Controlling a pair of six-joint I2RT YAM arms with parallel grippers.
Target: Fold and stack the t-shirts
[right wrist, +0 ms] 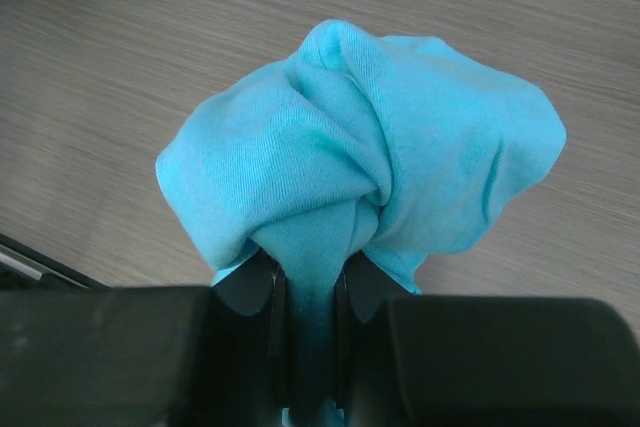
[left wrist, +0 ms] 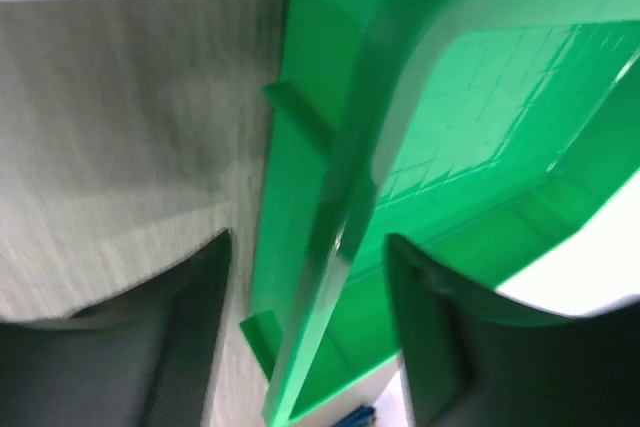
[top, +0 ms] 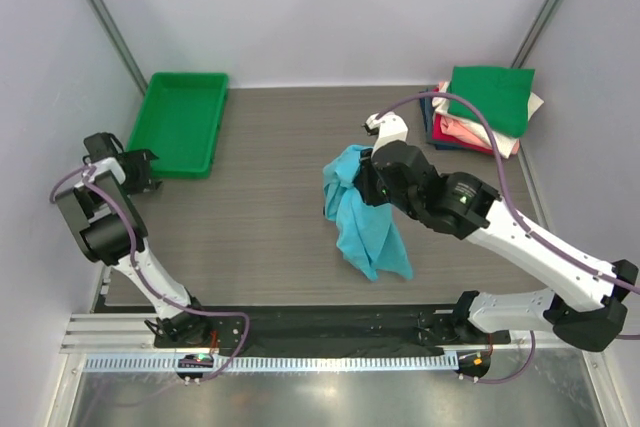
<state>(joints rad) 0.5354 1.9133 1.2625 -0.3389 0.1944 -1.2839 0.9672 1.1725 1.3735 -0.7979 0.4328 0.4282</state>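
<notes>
clenching turquoise t-shirt [top: 365, 225]: right gripper [right wrist: 308, 292]; left gripper [top: 150, 171] released by green tray [top: 182, 119].

Bunched turquoise t-shirt [top: 365, 222] in right fingers [top: 363, 185], folded t-shirts [top: 490, 97] stacked back right, green tray [top: 182, 122] back left

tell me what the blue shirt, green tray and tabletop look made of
Turquoise shirt: soft matte cloth, fine weave, bunched folds. Green tray: rigid glossy plastic, sheen on its moulded rim. Tabletop: grey wood-grain streaks, matte, probably laminate.
</notes>
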